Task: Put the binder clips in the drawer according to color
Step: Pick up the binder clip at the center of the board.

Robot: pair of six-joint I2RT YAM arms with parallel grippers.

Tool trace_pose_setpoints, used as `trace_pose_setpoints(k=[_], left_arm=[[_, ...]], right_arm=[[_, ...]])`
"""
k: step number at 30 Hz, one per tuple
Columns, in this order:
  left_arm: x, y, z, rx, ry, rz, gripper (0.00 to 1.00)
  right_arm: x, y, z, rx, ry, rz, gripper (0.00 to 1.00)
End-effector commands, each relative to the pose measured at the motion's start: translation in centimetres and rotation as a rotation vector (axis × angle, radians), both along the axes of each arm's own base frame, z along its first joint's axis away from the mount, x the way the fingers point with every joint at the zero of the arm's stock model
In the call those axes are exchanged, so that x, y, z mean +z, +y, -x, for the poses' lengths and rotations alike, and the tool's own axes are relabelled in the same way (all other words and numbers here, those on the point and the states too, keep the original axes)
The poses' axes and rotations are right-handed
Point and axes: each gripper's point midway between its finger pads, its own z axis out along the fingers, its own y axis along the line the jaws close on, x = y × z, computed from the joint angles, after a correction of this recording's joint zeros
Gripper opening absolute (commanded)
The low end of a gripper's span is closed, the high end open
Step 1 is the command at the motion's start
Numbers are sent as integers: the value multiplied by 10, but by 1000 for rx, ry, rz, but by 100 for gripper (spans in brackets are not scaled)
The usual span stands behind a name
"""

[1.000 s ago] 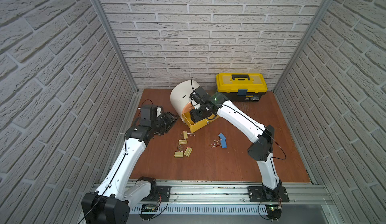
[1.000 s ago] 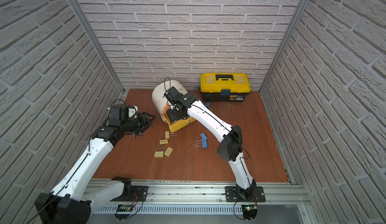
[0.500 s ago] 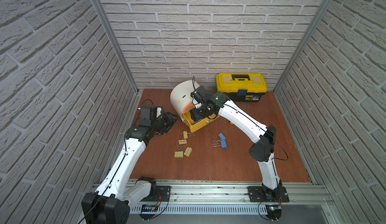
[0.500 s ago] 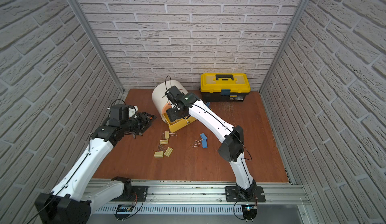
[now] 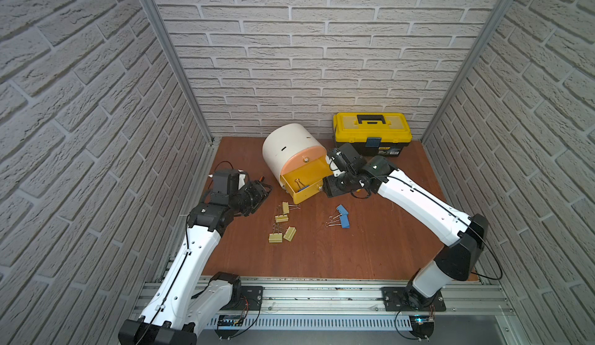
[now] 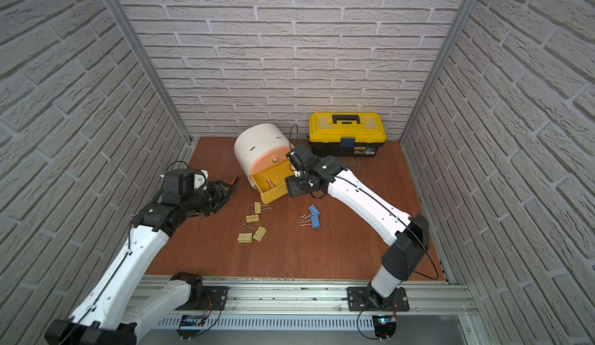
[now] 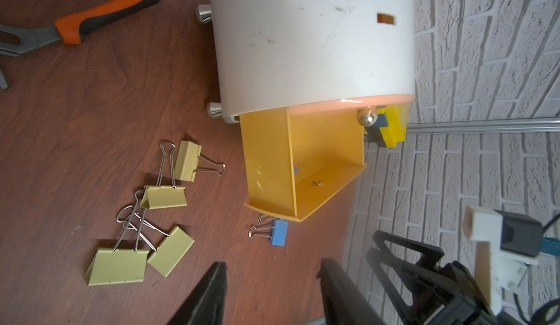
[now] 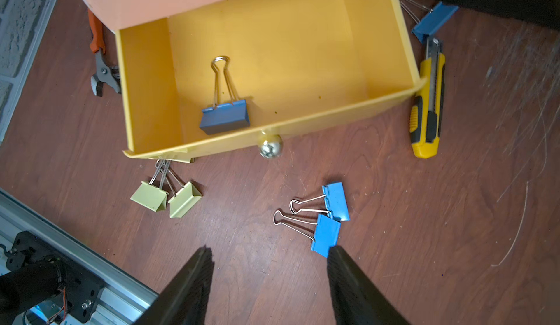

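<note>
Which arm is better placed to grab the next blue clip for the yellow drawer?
Right. Its open, empty pincer hangs near the two blue binder clips beside the open yellow drawer. The left pincer sits farther off, nearer the pale yellow clips.

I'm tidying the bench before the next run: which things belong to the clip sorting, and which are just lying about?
Job:
yellow binder clips
blue binder clips
blue clip in drawer
yellow drawer
cabinet

Lying about:
toolbox
utility knife
pliers

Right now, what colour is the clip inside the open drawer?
Blue. The clip lies alone in the yellow drawer, clearest in the right wrist view.
</note>
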Motion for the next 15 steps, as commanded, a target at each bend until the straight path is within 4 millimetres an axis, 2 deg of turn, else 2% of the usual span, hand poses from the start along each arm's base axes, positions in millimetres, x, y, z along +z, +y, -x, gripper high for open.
trace_pose_setpoints(k=[1, 4, 7, 11, 15], left_arm=[[-12, 3, 13, 14, 22, -20, 54], [-17, 3, 24, 17, 32, -24, 54], [-24, 3, 35, 18, 45, -30, 54], [-28, 2, 45, 20, 51, -28, 54], [-30, 1, 50, 12, 55, -33, 54]], right_arm=[[-13, -20, 6, -111, -5, -68, 63], [-45, -39, 18, -185, 38, -92, 63], [-83, -49, 28, -233, 110, -111, 63], [-121, -47, 30, -253, 163, -141, 64], [-143, -44, 27, -259, 188, -134, 65]])
